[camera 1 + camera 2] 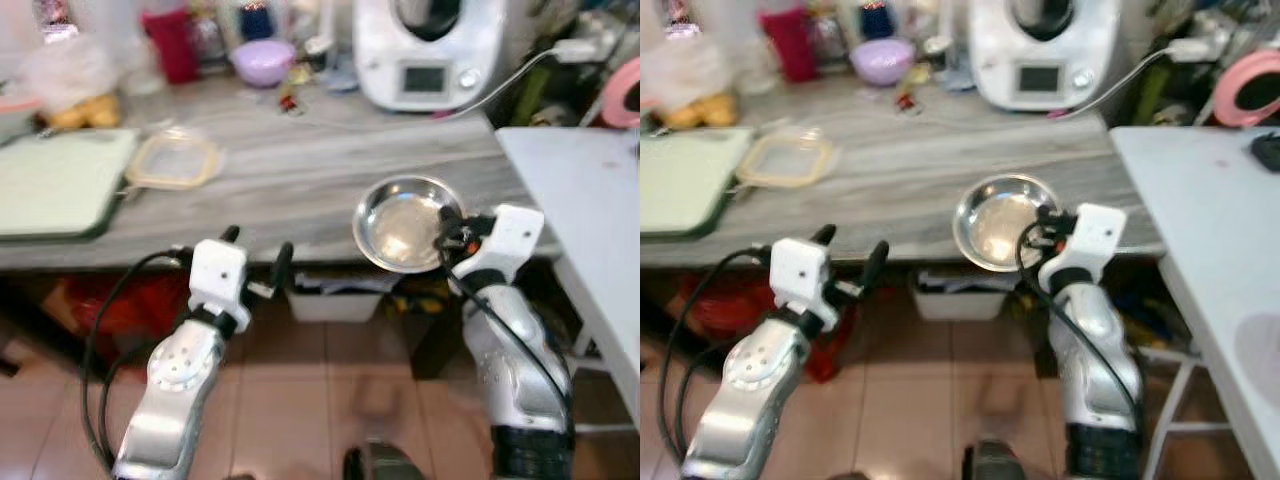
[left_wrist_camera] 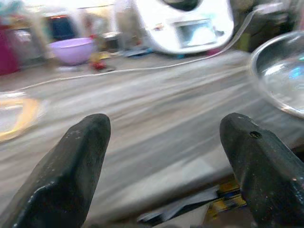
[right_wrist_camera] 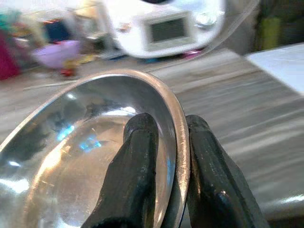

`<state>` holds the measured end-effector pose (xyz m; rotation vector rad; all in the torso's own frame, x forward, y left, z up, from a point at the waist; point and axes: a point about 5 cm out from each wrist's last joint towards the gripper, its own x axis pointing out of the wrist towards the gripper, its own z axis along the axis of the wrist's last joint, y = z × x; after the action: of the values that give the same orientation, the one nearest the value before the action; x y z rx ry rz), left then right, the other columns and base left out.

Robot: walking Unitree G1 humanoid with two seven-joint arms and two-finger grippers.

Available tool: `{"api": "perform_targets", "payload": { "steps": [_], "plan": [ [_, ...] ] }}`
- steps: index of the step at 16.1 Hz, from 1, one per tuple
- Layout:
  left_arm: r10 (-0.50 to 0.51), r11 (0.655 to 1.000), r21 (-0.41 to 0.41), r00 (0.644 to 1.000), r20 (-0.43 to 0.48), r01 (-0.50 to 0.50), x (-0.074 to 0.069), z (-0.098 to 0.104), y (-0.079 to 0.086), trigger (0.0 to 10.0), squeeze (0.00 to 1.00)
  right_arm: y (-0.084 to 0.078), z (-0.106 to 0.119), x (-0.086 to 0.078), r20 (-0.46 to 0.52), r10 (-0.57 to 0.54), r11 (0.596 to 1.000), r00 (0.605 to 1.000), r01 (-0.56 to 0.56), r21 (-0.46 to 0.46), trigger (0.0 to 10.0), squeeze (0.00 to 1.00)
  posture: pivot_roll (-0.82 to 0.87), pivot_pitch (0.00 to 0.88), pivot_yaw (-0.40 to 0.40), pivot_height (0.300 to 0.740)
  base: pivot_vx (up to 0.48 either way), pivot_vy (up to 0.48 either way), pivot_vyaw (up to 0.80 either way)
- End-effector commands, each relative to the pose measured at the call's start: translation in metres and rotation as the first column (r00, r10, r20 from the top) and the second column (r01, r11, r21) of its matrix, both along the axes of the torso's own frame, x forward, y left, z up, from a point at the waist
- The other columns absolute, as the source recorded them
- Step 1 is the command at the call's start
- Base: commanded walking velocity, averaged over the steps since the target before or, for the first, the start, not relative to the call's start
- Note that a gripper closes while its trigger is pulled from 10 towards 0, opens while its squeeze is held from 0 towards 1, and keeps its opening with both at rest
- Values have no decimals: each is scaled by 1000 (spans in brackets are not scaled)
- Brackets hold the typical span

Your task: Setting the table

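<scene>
A round steel bowl hangs over the front edge of the grey wood-grain counter. My right gripper is shut on the bowl's right rim; the right wrist view shows one finger inside the bowl and one outside, pinching the rim. My left gripper stands open at the counter's front edge, left of the bowl, with nothing between its fingers. The bowl sits off to the side of that gripper.
A white kitchen machine with a cable stands at the back of the counter. A lilac bowl, a red container, a clear lidded box and a green board lie left. A white table stands right.
</scene>
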<state>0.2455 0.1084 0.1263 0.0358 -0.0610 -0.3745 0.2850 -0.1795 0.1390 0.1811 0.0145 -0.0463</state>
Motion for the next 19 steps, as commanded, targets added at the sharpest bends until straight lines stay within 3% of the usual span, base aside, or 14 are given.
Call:
{"api": "perform_targets", "payload": {
  "steps": [1, 4, 5, 7, 12, 14, 15, 16, 17, 19],
  "plan": [
    [8, 1000, 18, 1000, 17, -8, 0, 4, 5, 10000, 0, 0, 4, 3, 14, -25, 1000, 1000, 25, 2, 10000, 0, -8, 51, 17, 740, 480, 0, 0],
    [20, 1000, -5, 1000, 12, -20, 1, 4, 6, 10000, 0, -4, -2, 5, -23, -51, 998, 998, 52, 24, 10000, 0, -3, 64, 13, 740, 480, 0, 0],
    [93, 995, -42, 996, -2, -93, 3, 3, 14, 10000, 0, -4, -6, 6, -52, -46, 998, 998, 48, 33, 10000, 0, 0, 63, 13, 740, 0, 0, 0],
    [140, 990, 4, 990, -24, -140, 1, -3, 22, 10000, 0, -3, -14, 11, -108, -29, 998, 994, 36, 56, 10000, 0, 8, 67, 13, 740, 0, 0, 0],
    [157, 988, 11, 987, -28, -157, -3, -4, 25, 10000, 0, -1, -24, 26, -178, -24, 998, 984, 33, 48, 10000, 0, 32, 68, 6, 740, 0, 0, 0],
    [160, 987, 14, 987, -28, -159, -4, -4, 25, 10000, 0, 2, -31, 30, -237, -3, 996, 972, 25, 90, 10000, 0, 35, 79, 2, 740, 0, 0, 0],
    [169, 985, 17, 985, -27, -169, -4, -3, 26, 10000, 0, 8, -40, 29, -278, 38, 996, 960, -13, 90, 10000, 545, 38, 75, 1, 740, 0, 0, 0],
    [171, 985, 17, 985, -28, -171, -3, -3, 26, 10000, 0, 10, -42, 28, -286, 46, 996, 957, -21, 89, 10000, 875, 38, 74, 1, 740, 0, 0, 0],
    [171, 985, 18, 985, -28, -171, -4, -3, 25, 10000, 0, 11, -43, 28, -288, 56, 994, 956, -27, 101, 10000, 1000, 36, 78, 2, 740, 0, 0, 0],
    [167, 986, 19, 985, -31, -167, -4, -4, 24, 10000, 0, 11, -44, 29, -287, 56, 994, 956, -27, 103, 10000, 1000, 33, 78, 5, 740, 0, 0, 0]
  ]
}}
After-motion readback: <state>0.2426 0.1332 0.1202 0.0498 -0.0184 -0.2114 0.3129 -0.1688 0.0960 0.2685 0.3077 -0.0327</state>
